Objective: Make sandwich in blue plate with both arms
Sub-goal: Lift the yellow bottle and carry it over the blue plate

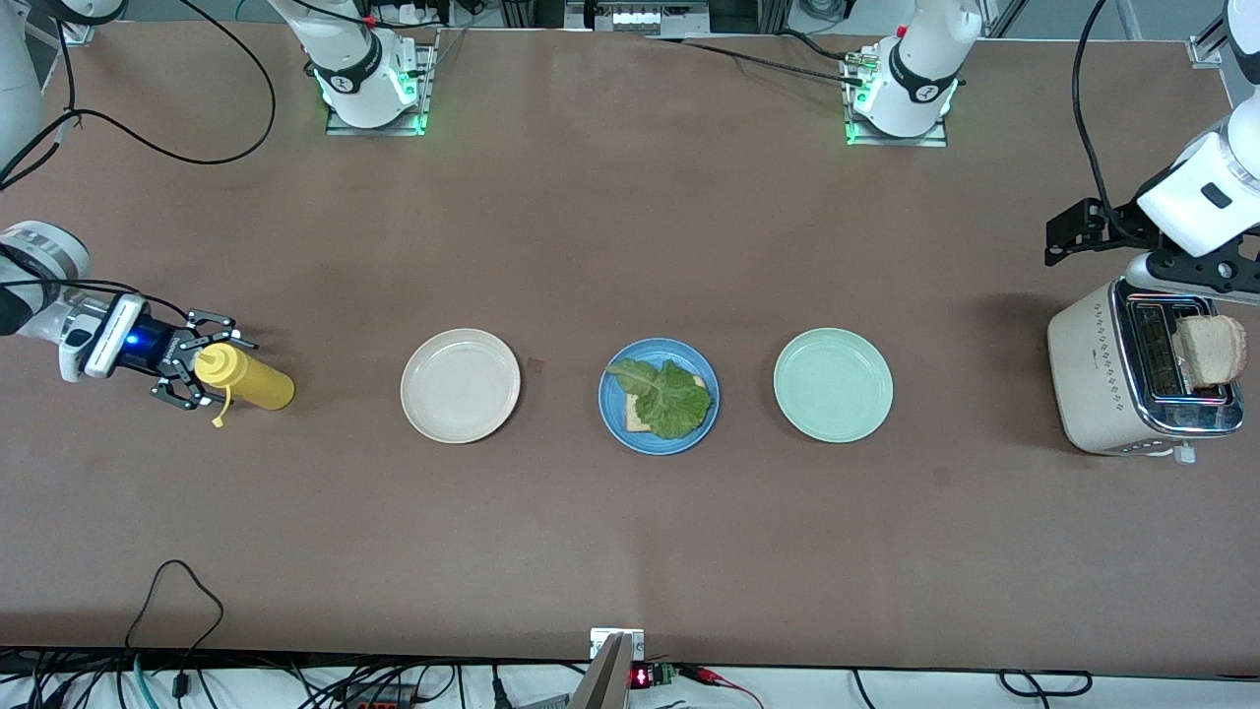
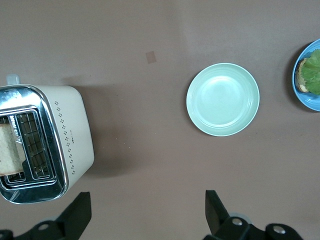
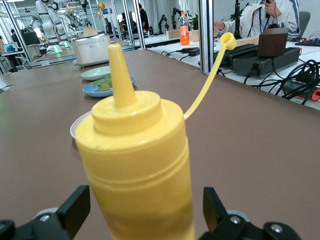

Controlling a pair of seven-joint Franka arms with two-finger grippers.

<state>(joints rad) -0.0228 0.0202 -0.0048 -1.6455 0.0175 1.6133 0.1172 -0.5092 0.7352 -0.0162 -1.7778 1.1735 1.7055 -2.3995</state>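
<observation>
While unlabelled, yellow bottle (image 1: 246, 377) stands.

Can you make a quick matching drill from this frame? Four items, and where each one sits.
Items:
1. lettuce leaf
2. bread slice
3. yellow squeeze bottle
4. pale green plate

Places:
A. standing in a slot of the toaster
B. bare, between the blue plate and the toaster
C. on toast in the blue plate
D. upright between the open jaws of the right gripper, at the right arm's end of the table

Pairs: 1-C, 2-A, 3-D, 4-B

The left gripper hangs open beside the toaster.
</observation>
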